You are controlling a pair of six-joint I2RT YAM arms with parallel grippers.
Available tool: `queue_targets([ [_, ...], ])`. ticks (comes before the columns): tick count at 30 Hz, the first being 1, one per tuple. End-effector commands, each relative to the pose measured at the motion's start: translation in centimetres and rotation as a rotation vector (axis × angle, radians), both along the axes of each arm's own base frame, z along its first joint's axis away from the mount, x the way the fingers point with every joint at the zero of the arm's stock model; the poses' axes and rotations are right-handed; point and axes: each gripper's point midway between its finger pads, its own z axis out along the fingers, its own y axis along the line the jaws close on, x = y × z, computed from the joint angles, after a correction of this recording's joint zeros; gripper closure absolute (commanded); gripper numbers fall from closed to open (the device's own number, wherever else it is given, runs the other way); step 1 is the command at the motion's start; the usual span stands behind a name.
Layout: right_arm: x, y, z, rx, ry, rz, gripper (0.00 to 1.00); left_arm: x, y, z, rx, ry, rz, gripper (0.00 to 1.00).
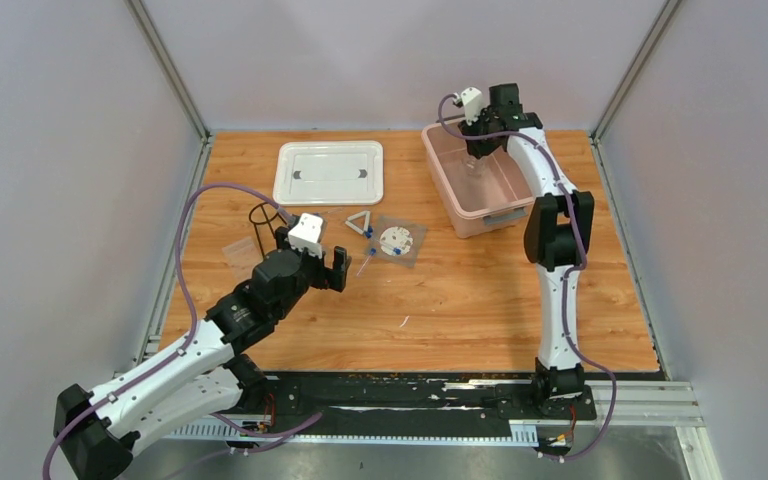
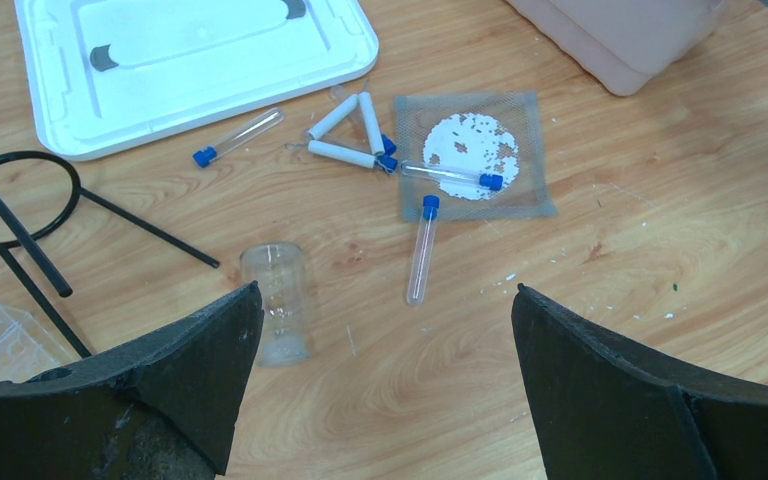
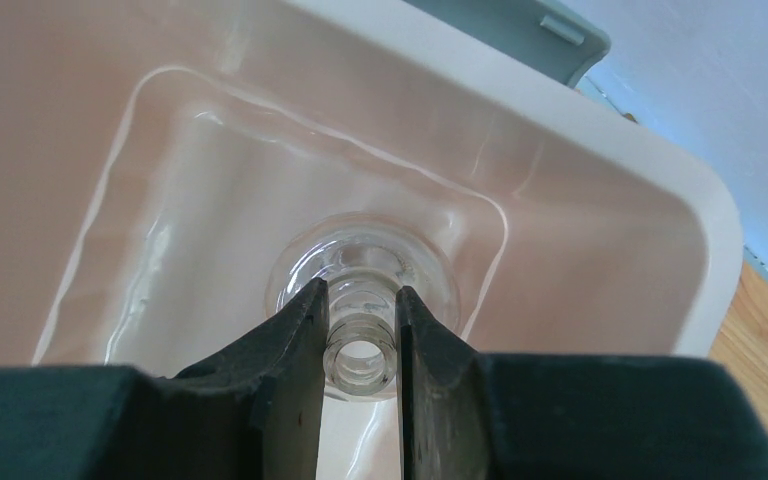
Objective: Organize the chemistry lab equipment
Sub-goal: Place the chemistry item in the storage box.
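Observation:
Over the pink bin (image 1: 442, 195), my right gripper (image 1: 477, 150) is shut on the neck of a clear glass flask (image 3: 425, 265); the flask's round body hangs low inside the bin (image 3: 680, 210), and whether it touches the bottom I cannot tell. My left gripper (image 1: 332, 270) hovers open and holds nothing (image 2: 385, 300). Ahead of it on the wood lie a blue-capped tube (image 2: 421, 250), a small clear beaker on its side (image 2: 277, 305), the white triangle (image 2: 350, 130), a mesh square with a white disc (image 2: 470, 150) bearing a second tube (image 2: 452, 175), and a third tube (image 2: 238, 136).
The black wire ring tripod (image 2: 20, 200) stands at the left, with the clear tube rack (image 2: 0, 345) beside it near the table's left edge. A white lid (image 1: 329, 172) lies flat at the back. Grey walls close in three sides.

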Motion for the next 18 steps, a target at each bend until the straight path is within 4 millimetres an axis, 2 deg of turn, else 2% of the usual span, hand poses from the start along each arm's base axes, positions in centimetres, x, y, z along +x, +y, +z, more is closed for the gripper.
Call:
queue_targets([
  [1,3.1,-0.5,2.8,-0.018,-0.139,-0.039,0.97,0.6,-0.1,1.2,-0.027,-0.038,0.013,0.00],
  [7,3.3,-0.6,1.2,-0.020,-0.118,-0.042,0.89,0.5,-0.1,1.1,-0.029,-0.034,0.015,0.00],
  [10,3.2,-0.6,1.1,-0.016,-0.112,-0.043,0.82,0.5,-0.2,1.1,-0.032,-0.031,0.011,0.00],
  [13,3.1,-0.6,1.7,-0.005,-0.117,-0.044,0.68,0.5,-0.2,1.1,-0.036,-0.029,0.009,0.00],
  [18,2.5,-0.6,4.7,0.045,-0.141,-0.041,0.48,0.3,-0.6,1.0,-0.050,-0.023,-0.004,0.00],
])
